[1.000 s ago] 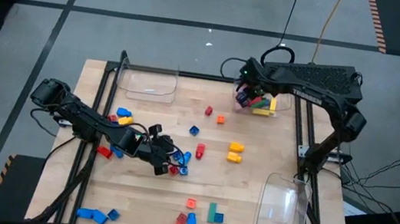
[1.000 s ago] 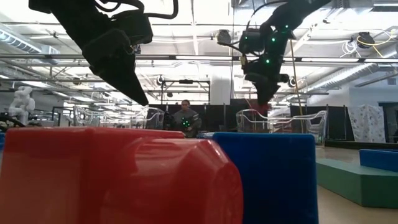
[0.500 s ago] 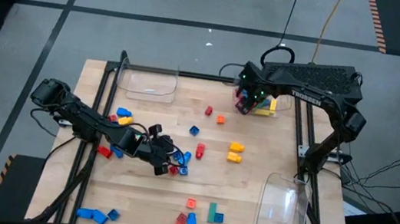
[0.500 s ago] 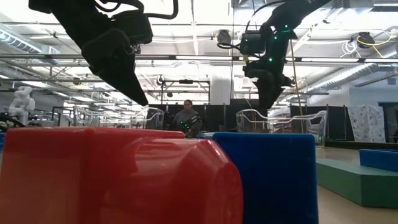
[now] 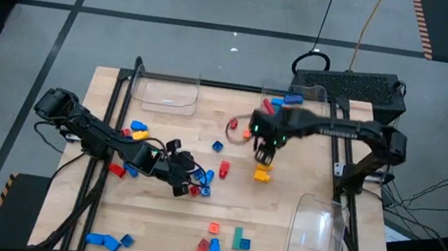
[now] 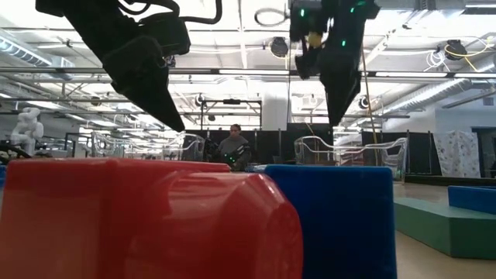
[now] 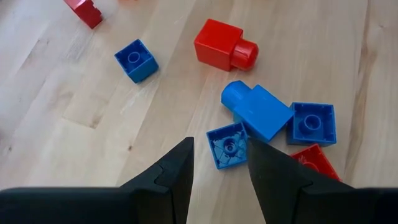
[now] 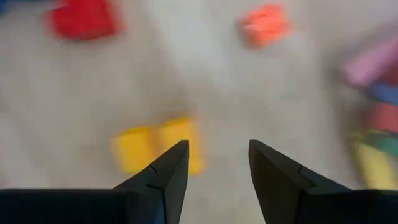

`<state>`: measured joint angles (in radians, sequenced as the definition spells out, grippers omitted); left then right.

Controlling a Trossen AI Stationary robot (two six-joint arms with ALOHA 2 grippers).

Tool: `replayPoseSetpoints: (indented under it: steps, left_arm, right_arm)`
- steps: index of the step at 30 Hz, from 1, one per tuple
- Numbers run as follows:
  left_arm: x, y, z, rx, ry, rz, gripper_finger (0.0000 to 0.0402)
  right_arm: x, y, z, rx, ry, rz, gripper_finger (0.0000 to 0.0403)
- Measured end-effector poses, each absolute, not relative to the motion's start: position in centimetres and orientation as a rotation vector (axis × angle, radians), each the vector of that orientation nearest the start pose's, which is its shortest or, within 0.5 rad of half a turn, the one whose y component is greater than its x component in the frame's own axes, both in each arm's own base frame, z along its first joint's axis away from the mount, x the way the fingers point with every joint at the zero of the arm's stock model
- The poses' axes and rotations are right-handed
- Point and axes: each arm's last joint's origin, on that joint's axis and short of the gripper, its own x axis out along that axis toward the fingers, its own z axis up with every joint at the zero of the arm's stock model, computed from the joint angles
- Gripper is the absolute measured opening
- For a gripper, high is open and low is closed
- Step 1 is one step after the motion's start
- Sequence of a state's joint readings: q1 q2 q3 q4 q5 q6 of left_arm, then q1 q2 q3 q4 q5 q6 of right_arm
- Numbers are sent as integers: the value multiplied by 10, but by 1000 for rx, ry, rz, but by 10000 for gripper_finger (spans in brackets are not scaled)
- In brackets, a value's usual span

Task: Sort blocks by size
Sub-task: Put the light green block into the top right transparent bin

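**— Where were the blocks?**

— Scattered over the table (image 5: 302, 188). A yellow pair (image 5: 263, 170) lay near its middle, and I'll place the rest from there. Toward the far edge sat a small orange cube (image 8: 264, 25) and a red one (image 5: 234, 124). Past those, in the far tray (image 5: 318, 99), were a red and a blue piece. On the left side of the yellow pair lay a cluster of blue and red pieces (image 5: 203, 183). Toward the near edge were a red, green and blue group (image 5: 224, 243).

**— And your right claw?**

— My right gripper (image 8: 214, 158) hung just above the yellow pair. Its fingers stood apart, with nothing between them.

**— The left one?**

— My left gripper (image 7: 219, 163) was down at that left cluster. Its fingers stood parted, either side of a small blue cube (image 7: 227, 145) lying upside down. Neither finger touched it. A bigger blue block (image 7: 258, 111) lay just beyond it, touching it, with a red block (image 7: 224, 46) farther on.

**— Anything else on the table?**

— A clear tray (image 5: 166, 92) at the far left corner, another (image 5: 318, 238) at the near right.
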<state>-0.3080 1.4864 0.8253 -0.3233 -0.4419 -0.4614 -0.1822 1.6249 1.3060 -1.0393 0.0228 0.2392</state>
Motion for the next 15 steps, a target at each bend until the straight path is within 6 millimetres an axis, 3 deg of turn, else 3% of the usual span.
replayPoseSetpoints:
  steps: [6,15]
  left_arm:
    - [271,-73,185,-76,857,331,148]
    - [270,-77,186,-142,839,351,148]
  right_arm:
    - [314,19,255,180,1266,-132,151]
    - [314,134,251,-171,1069,374,151]
